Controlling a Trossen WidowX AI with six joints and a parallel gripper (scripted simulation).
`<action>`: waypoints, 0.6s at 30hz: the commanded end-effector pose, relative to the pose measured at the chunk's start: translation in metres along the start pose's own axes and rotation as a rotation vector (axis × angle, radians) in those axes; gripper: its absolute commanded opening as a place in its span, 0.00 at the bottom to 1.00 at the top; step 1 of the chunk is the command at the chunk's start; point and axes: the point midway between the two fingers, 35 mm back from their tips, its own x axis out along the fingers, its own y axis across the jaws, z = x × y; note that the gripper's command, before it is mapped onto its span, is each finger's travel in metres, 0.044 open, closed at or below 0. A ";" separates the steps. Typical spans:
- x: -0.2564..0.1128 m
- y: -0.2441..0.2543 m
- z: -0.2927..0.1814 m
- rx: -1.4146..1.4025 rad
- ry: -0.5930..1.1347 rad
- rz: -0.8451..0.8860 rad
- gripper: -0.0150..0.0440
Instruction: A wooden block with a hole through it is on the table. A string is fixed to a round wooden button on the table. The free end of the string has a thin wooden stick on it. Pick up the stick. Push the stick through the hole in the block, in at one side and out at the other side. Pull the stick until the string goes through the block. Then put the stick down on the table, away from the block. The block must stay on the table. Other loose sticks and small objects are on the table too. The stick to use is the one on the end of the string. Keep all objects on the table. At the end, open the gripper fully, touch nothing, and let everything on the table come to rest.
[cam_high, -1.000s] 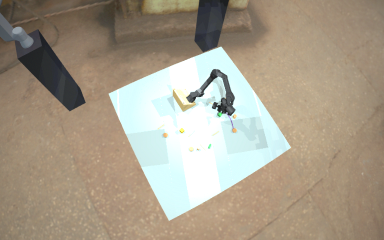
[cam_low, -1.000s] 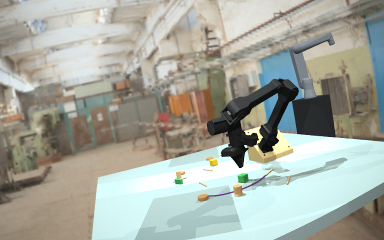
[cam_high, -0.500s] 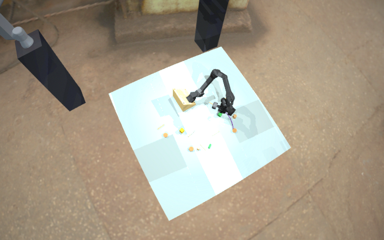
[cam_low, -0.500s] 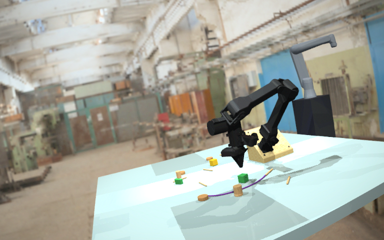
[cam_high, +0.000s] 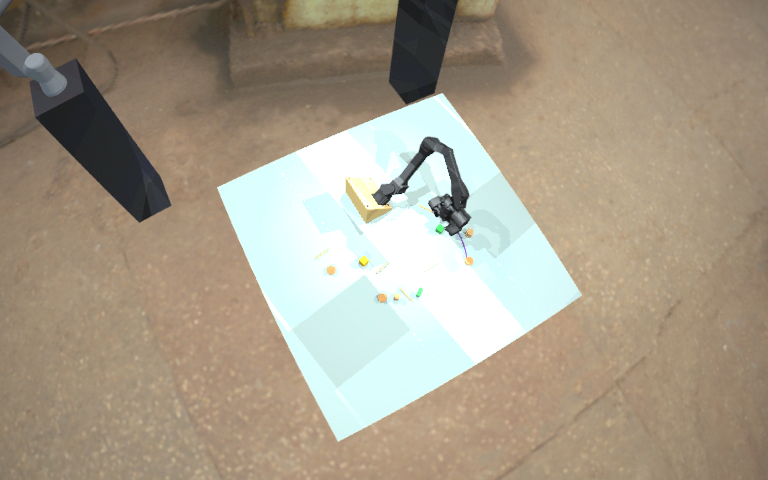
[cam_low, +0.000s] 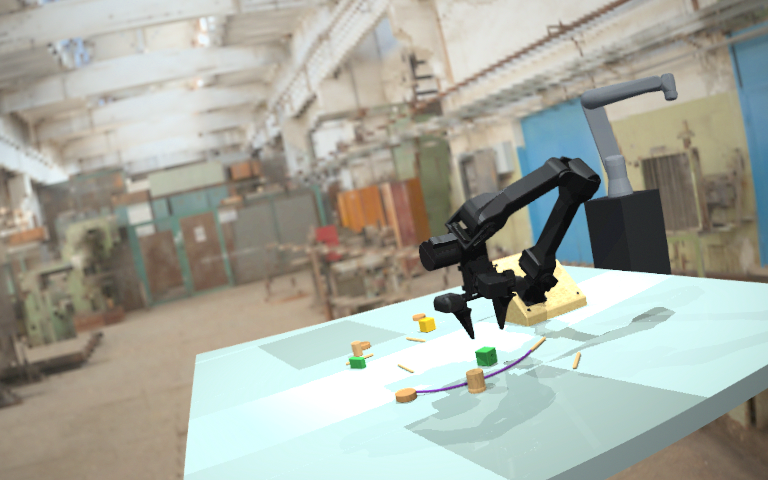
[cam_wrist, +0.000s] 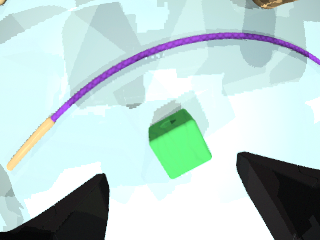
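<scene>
The green block (cam_high: 440, 228) (cam_low: 485, 356) (cam_wrist: 181, 147) stands on the table, with a dark hole showing in one side in the wrist view. The purple string (cam_high: 464, 244) (cam_low: 444, 388) (cam_wrist: 225, 36) curves past it from the round wooden button (cam_high: 468, 260) (cam_low: 406, 395). The wooden stick (cam_low: 538, 343) (cam_wrist: 31, 143) on its free end lies beyond the block from the button; it shows beside the gripper in the top view. My gripper (cam_low: 487, 333) (cam_wrist: 173, 172) is open and empty, with its fingertips above the table near the block. The stick is outside the fingers, at the wrist view's left edge.
A wooden cylinder (cam_high: 469, 232) (cam_low: 475, 380) stands close to the string. A loose stick (cam_low: 576, 360) lies right of the string's stick. A yellow cube (cam_high: 363, 260) (cam_low: 426, 324), a small green piece (cam_high: 419, 292) (cam_low: 357, 362) and several loose sticks lie farther off. A tan wedge (cam_low: 566, 291) stands by the arm's base.
</scene>
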 end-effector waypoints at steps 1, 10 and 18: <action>-0.002 0.022 0.008 0.811 -0.001 -0.003 1.00; -0.002 0.031 0.010 1.220 -0.001 -0.002 1.00; -0.002 0.040 0.012 1.582 -0.002 -0.001 1.00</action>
